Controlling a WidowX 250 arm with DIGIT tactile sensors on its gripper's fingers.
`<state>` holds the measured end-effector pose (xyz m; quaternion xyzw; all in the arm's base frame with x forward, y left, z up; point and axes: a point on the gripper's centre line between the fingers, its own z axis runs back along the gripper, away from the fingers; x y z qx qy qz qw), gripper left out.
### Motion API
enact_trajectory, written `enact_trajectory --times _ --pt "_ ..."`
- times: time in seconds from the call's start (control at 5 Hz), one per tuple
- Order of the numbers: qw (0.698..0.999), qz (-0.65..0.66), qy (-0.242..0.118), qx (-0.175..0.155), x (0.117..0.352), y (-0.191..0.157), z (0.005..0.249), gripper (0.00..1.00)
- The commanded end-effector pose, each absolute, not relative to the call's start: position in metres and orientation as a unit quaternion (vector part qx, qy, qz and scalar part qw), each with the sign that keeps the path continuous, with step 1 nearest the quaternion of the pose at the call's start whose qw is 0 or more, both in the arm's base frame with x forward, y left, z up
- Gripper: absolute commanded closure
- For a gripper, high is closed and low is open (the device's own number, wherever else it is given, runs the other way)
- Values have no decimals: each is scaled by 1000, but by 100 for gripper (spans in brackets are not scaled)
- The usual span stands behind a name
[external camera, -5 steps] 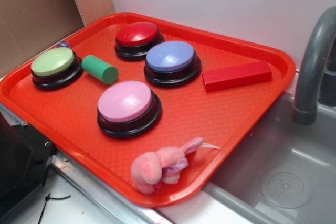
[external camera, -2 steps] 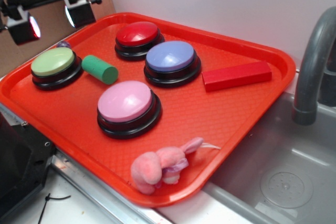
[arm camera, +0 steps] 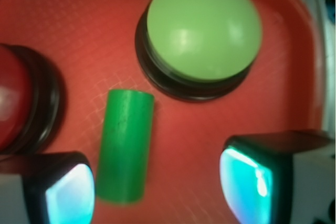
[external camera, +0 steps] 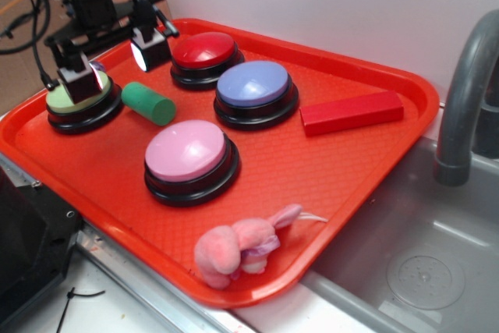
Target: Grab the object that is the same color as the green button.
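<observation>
While spread wide, pincer (arm camera: 157,187) hangs above cylinder (arm camera: 125,145).

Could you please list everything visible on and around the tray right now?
green button: one, pale green, tray's left end
green cylinder: one, dark green, lying beside the green button
red button: one, tray's back
blue button: one, centre
pink button: one, front centre
red block: one, right side
plush toy: one, pink, front rim
tray: one, red
faucet: one, grey, right
tool: one, black, open, above cylinder and green button
</observation>
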<state>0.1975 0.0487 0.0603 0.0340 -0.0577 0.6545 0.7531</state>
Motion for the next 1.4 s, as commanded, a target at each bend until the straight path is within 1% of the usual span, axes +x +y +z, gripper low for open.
enact_trajectory --times 0.0,0.2,0.4,0.6,0.8,1.0,1.2 --pt "749 654 -88 59 208 50 25 0" --pt "744 661 -90 38 209 50 18 0" --pt "743 663 -85 45 208 49 13 21" --pt "764 639 -77 39 208 44 21 100" --pt "810 584 -57 19 206 42 47 100" --pt "877 480 -24 9 209 39 82 100" --pt "930 366 -21 26 207 25 115 100"
